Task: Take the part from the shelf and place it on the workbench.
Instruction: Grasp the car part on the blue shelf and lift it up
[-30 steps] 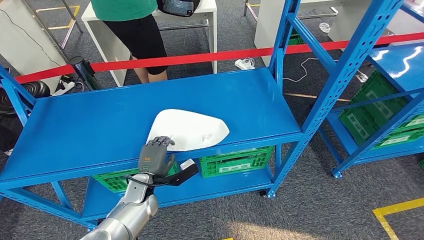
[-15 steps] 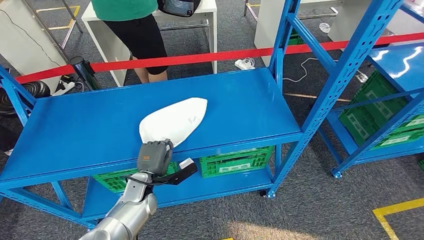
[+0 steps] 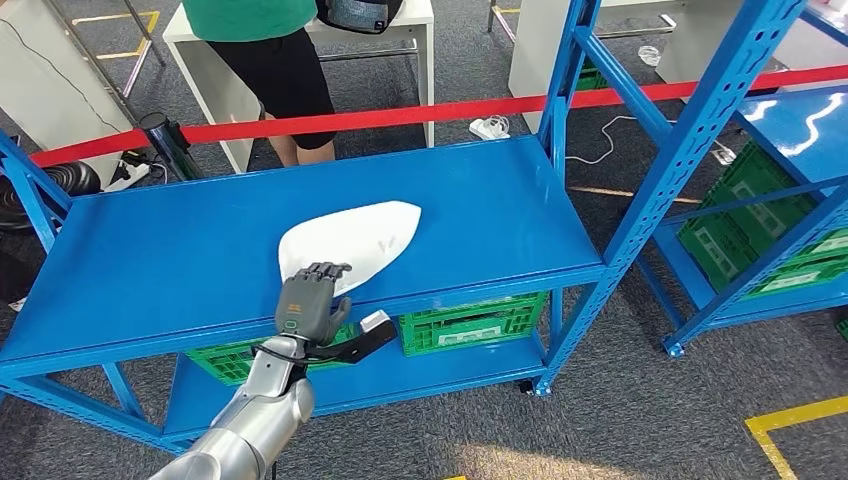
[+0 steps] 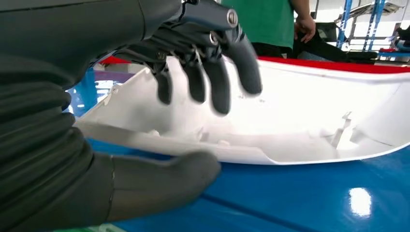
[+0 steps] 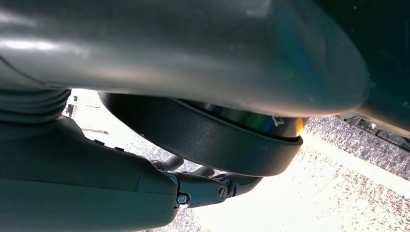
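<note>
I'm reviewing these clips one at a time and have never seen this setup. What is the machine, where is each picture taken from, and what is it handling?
This is a two-legged humanoid robot with silver arms ending in many-fingered hands.

The head view looks forward and down from high on its body. In it the left hand reaches up to a white part, a curved plastic shell lying on the top of a blue shelf. Green crates sit on the level below, and a person stands beyond a red barrier tape.

The left wrist view comes from a camera just behind that hand. It shows the fingers spread above the part's rim and the thumb below it, so nothing is gripped yet.

The right wrist view belongs to the hanging arm and looks at the floor; that hand's state cannot be told.
</note>
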Robot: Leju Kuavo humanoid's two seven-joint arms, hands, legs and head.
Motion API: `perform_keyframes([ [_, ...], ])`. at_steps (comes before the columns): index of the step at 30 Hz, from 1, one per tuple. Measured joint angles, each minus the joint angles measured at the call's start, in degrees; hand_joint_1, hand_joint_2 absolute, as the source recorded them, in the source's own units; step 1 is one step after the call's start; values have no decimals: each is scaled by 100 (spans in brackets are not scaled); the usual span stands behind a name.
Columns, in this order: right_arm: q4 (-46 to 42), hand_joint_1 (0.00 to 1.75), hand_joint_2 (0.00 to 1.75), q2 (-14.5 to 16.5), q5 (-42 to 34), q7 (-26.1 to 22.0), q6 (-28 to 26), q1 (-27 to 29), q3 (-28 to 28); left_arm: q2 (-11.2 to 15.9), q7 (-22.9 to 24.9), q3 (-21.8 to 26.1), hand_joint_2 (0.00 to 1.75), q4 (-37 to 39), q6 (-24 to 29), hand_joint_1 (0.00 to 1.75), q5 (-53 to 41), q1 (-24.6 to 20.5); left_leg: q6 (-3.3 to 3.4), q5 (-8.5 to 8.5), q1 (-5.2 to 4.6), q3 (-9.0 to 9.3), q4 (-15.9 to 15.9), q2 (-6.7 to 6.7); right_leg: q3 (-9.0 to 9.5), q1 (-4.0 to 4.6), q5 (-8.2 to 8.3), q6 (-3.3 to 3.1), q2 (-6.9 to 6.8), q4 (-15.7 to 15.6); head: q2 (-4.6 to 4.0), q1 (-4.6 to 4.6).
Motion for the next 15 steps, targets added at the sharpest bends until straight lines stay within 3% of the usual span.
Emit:
perform_keyframes([
  [15,0,0,0,0,14,1,-27,-4,1,-25,399,-16,175,-98,0,0,-493,-51,0,0,0,0,1,0,0,0,0,0,0,0,0,0],
])
